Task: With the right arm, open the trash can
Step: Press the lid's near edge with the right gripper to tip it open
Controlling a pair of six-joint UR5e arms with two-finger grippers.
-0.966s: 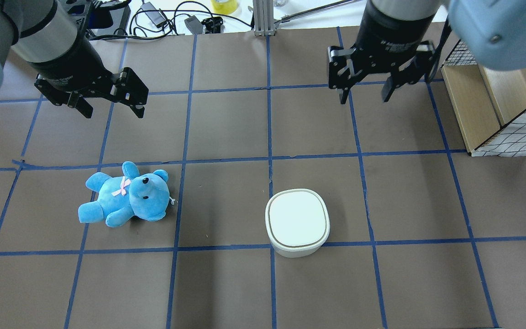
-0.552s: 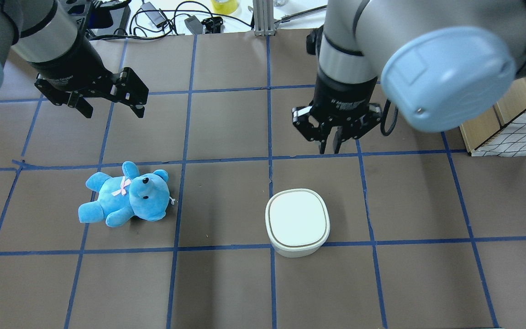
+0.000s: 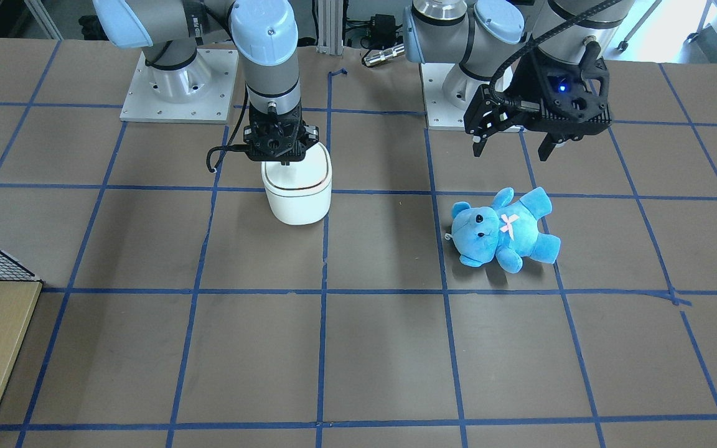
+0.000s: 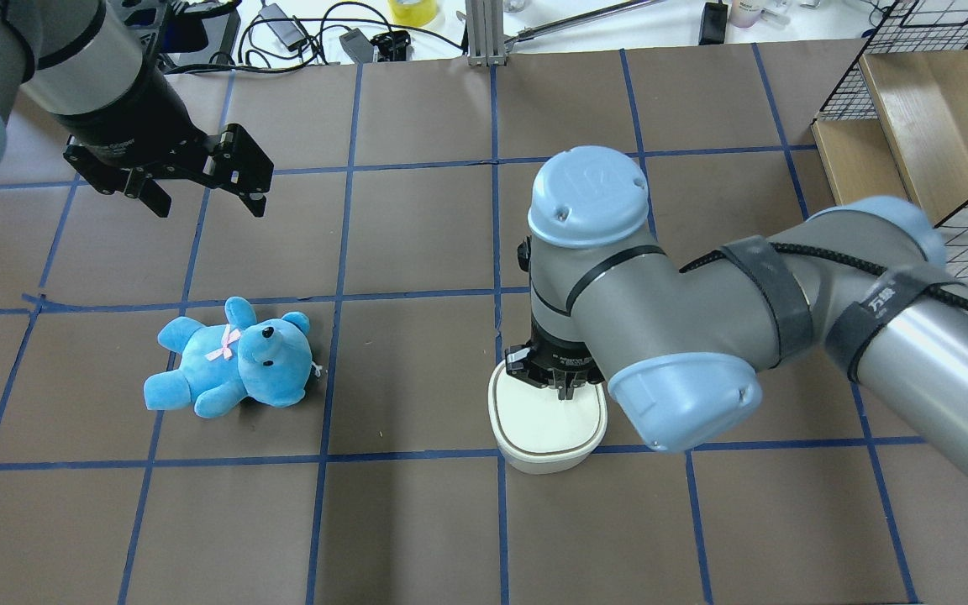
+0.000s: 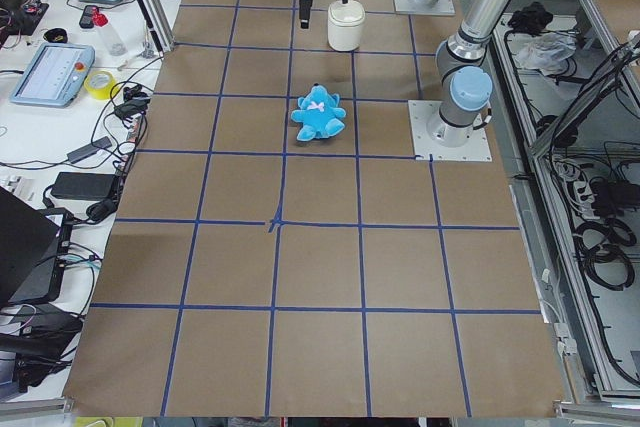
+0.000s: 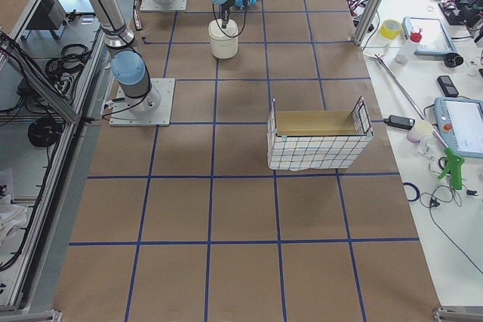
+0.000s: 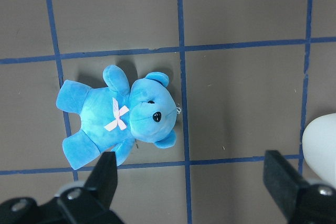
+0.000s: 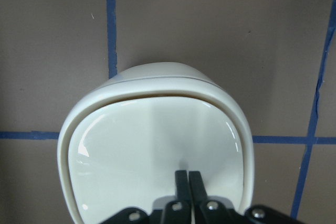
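Standing over glossy white rounded-square trash can [image 8: 152, 135]: right pincer [image 8: 187, 173] (jaws together).

Item one: the right arm [image 4: 702, 302]. We record it bent at the elbow, wrist vertical. The right hand [image 8: 188, 176] points straight down, its two fingers pressed flat together.

Item two: the left arm [image 4: 89, 67]. We record it raised. The left hand [image 4: 208, 203] is held aloft, angled downward, its fingers spread wide apart.
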